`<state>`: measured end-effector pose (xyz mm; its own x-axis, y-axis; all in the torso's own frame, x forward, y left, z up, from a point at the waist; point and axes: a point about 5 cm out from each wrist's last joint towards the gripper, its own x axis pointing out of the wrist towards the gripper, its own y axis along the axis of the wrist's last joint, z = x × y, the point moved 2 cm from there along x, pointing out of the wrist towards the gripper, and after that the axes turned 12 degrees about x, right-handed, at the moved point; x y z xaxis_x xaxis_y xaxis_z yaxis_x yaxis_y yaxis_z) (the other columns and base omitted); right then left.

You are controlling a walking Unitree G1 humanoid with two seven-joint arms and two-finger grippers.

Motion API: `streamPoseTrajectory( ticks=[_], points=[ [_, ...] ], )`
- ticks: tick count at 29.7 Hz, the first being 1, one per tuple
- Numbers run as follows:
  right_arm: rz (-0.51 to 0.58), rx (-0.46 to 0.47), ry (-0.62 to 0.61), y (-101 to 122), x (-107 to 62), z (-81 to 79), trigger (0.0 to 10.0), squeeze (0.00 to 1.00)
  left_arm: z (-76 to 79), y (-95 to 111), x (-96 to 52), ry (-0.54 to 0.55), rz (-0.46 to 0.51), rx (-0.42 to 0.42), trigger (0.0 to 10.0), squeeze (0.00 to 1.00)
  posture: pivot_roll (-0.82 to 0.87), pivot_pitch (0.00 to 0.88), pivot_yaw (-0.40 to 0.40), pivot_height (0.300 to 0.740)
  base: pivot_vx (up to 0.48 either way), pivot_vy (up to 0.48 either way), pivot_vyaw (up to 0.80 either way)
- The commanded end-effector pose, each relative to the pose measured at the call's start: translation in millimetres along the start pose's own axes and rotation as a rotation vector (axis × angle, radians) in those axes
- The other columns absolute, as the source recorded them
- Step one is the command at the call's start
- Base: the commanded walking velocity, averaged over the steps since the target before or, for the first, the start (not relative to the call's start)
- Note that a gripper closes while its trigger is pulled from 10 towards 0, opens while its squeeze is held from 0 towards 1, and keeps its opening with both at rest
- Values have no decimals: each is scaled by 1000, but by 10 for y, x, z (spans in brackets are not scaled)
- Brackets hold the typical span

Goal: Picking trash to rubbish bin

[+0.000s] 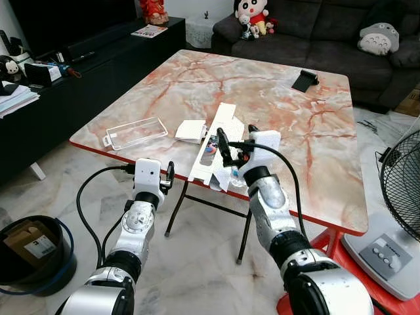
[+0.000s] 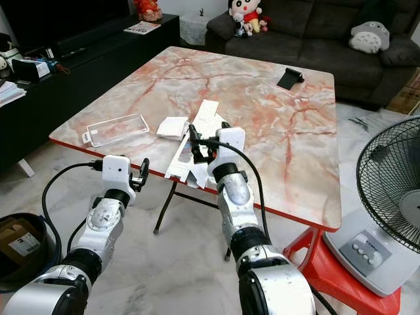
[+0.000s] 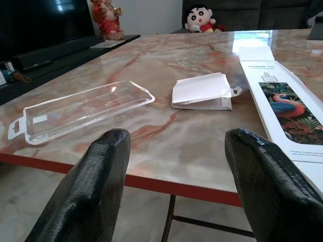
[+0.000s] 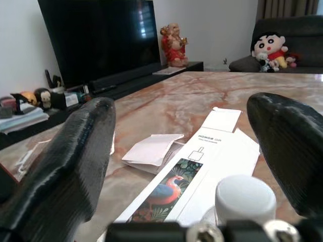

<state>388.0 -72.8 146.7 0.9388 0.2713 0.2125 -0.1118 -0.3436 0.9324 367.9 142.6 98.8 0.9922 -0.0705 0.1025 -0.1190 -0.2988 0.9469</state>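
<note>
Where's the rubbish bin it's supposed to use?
In the left eye view the black rubbish bin sits on the floor at the robot's far left, below the table and beside the left arm, with a cardboard box inside it.

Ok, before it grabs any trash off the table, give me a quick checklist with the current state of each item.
1. Right gripper open: ok.
2. Right gripper over the long box at the table edge: ok.
3. Left gripper open: ok.
4. Left gripper over the table: not ok, it sits just short of the edge.
5. Clear tray and folded paper unobstructed: ok.
6. Bin has room: cannot tell, a carton lies inside.
</note>
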Motion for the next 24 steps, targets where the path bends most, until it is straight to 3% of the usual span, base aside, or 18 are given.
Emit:
streamPoseTrajectory(
  ticks=[1, 13, 24],
  points=[
    [-19, -10, -8, -6, 17, 12, 10000, 0, -4, -2, 4, -8, -6, 2, 10000, 0, 41, 0, -31, 740, 0, 0, 0],
    [-38, -79, -38, 47, 101, 18, 10000, 0, -11, -31, -24, -7, -11, 6, 10000, 0, 61, 0, -41, 740, 0, 0, 0],
    [-114, -87, -152, -30, 65, 218, 10000, 0, 18, -51, -50, -26, -14, 22, 10000, 0, 70, 0, -37, 740, 0, 0, 0]
  ],
)
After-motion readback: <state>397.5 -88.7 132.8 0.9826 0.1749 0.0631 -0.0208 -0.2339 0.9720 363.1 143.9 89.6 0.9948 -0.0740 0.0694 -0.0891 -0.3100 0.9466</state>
